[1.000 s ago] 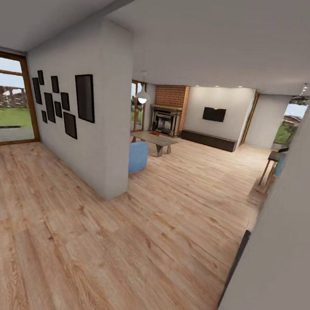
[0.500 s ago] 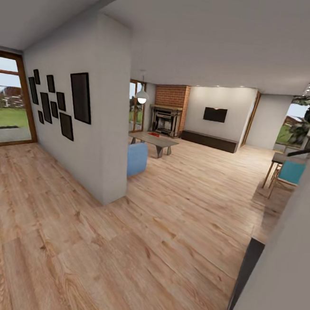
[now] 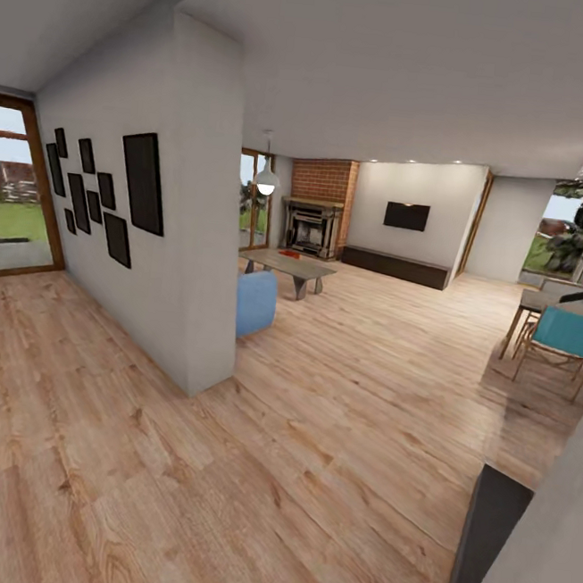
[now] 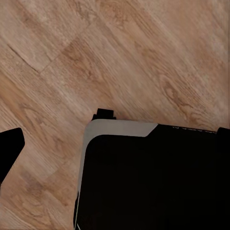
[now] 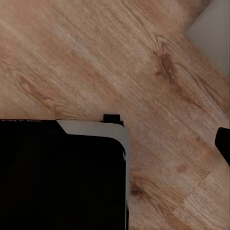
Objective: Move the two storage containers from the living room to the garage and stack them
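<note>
Wood planks run across the living room floor (image 3: pixel 312 437) ahead of you, and the view looks past a white partition wall (image 3: pixel 179 253) hung with dark picture frames (image 3: pixel 143 183). Beyond that wall stands a low grey tabletop (image 3: pixel 287 264), with a small red-orange patch (image 3: pixel 288 253) lying on it; it is too small to tell whether this is one of the storage containers, so treat their place as not yet settled. Behind the tabletop is a brick fireplace (image 3: pixel 315 222), and beside the wall's far corner a blue seat (image 3: pixel 256 301) shows.

Going by the task, the containers are rigid open-top bins with straight walls. Expect them to be stiff and fairly light when empty, but wide, so you will likely do best pinching a rim or long wall, one claw on each side, and keeping the bin level.

Both wrist cameras look straight down at the planks (image 4: pixel 143 57), each with a black, grey-edged part of the robot's body (image 4: pixel 153 177) beneath, which suggests the arms hang tucked at the sides. The claws' dark fingertips show at the edges of these views, set wide apart, so both claws are open.
</note>
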Available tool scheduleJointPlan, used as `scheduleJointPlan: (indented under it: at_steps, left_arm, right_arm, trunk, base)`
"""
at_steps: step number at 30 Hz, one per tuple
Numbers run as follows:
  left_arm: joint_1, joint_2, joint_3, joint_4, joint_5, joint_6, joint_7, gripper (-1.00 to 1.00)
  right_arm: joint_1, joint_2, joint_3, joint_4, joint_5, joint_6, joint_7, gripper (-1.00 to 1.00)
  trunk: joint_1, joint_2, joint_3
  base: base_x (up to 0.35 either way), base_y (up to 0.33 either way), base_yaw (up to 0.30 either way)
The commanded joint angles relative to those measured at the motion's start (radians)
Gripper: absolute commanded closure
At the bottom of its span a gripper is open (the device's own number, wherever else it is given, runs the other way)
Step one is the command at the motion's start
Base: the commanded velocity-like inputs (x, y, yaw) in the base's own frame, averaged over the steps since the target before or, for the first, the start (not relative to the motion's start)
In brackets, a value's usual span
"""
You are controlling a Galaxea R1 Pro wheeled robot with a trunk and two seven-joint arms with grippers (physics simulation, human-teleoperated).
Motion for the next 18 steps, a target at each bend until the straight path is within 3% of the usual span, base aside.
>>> scheduleJointPlan:
  at_steps: [1,18]
  left_arm:
    - [0.0,0.0,-0.008,0.0,0.01,0.002,0.0,-1.0]
    - [0.0,0.0,-0.008,0.0,0.01,0.001,0.0,-1.0]
  right_arm:
    - [-0.001,0.0,-0.001,0.003,0.003,-0.006,0.002,-1.0]
    - [-0.001,0.001,-0.001,0.003,0.005,-0.008,0.002,-1.0]
  trunk:
    - [0.001,-0.001,0.0]
    - [0.001,-0.001,0.0]
  base:
    - [0.316,0.0,0.0]
    - [0.316,0.0,0.0]
